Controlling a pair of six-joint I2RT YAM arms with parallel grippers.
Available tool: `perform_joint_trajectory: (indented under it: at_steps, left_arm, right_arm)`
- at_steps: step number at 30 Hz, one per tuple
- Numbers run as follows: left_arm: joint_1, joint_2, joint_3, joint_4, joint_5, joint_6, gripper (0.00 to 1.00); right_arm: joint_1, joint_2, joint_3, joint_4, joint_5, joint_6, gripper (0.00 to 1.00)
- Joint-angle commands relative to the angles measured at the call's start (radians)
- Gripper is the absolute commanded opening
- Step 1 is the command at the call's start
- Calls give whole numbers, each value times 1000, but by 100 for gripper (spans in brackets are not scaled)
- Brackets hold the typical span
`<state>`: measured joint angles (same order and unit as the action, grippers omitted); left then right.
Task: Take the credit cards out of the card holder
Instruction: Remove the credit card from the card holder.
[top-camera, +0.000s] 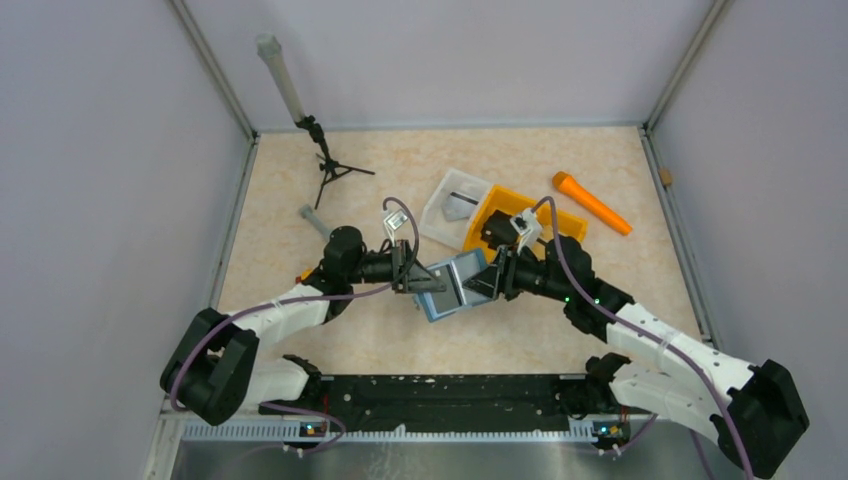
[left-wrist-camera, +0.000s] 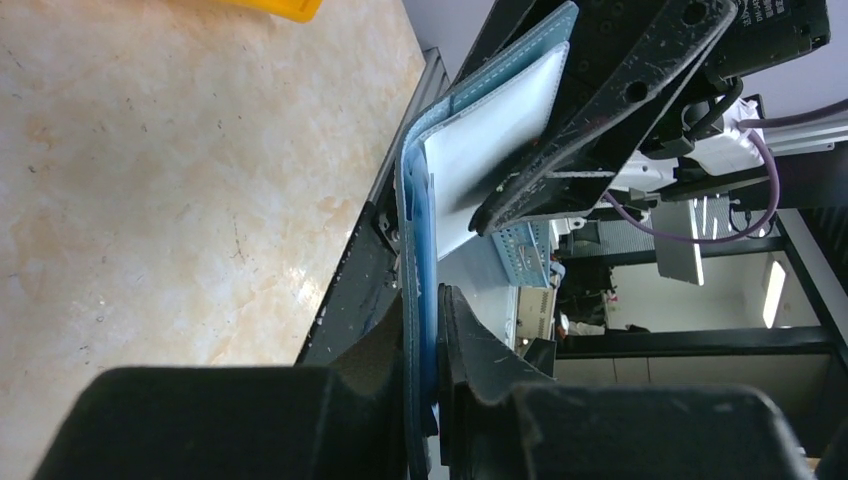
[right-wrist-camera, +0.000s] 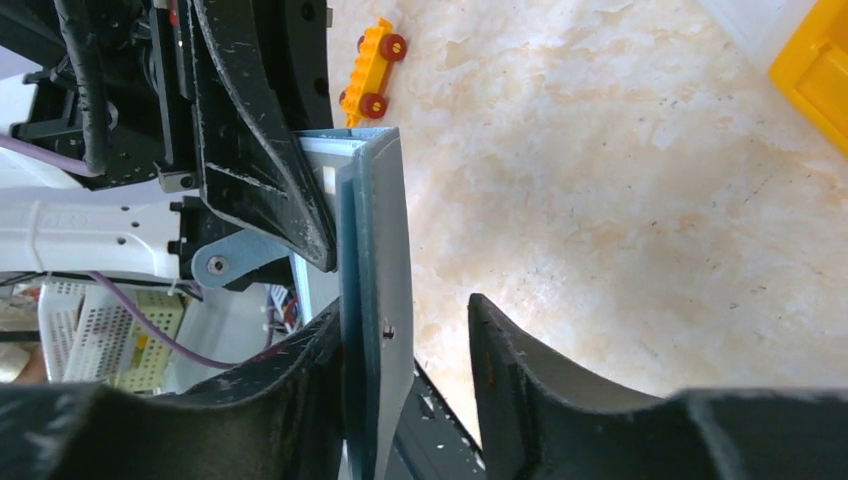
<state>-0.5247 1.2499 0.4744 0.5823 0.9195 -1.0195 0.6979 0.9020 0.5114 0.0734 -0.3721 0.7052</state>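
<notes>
The teal-blue card holder (top-camera: 447, 290) hangs half open above the table's middle, held between my two arms. My left gripper (top-camera: 418, 280) is shut on its left flap, and in the left wrist view both fingers press the blue edge (left-wrist-camera: 415, 200) at the left gripper (left-wrist-camera: 422, 300). My right gripper (right-wrist-camera: 405, 310) straddles the other flap (right-wrist-camera: 370, 230). One finger touches its teal side; the other stands apart from its grey face. I cannot make out any credit cards inside the holder. A grey card-like piece (top-camera: 460, 207) lies in the white tray.
Behind the holder stand a white tray (top-camera: 437, 222) and a yellow divided bin (top-camera: 570, 220). An orange stick (top-camera: 590, 202) lies at the back right. A small black tripod (top-camera: 330, 170) and a grey peg (top-camera: 312, 218) are at the back left. A yellow wheeled brick (right-wrist-camera: 370, 65) lies by the left arm.
</notes>
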Motion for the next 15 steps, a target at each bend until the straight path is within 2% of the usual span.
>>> perform_joint_trajectory:
  at_steps: [1, 6, 11, 15]
  left_arm:
    - [-3, -35, 16, 80, 37, -5, 9]
    - [3, -52, 6, 81, 27, 6, 17]
    - [6, -79, -26, 112, 20, 7, 47]
    - [6, -80, -43, 139, 39, 4, 54]
  right_arm:
    - [8, -8, 46, 19, 23, -7, 39]
    - [4, -52, 41, 6, 63, 20, 1]
    - [-29, -106, 24, 12, 59, 65, 0]
    - [-50, -110, 19, 33, 6, 93, 0]
